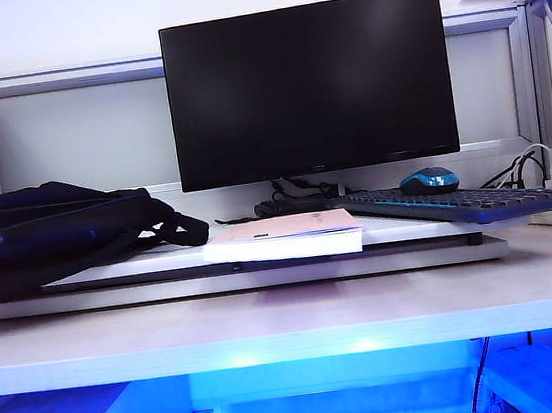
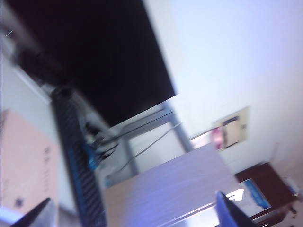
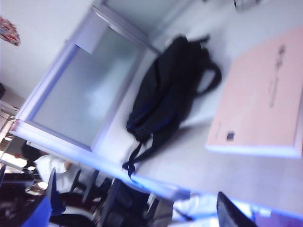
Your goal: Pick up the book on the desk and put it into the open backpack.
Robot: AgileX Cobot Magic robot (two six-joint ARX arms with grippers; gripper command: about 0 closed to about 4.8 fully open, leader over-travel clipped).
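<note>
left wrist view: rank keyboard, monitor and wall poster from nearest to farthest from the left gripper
From the open left gripper:
1. keyboard, closest, beside the book
2. monitor, behind the keyboard
3. wall poster, far off on the wall
The right gripper, open too, faces the book and backpack.

A black monitor [image 1: 308, 87] is standing at twelve o'clock, a keyboard [image 1: 457, 201] lying at three, blue mouse [image 1: 429, 181] sitting just behind.
</note>
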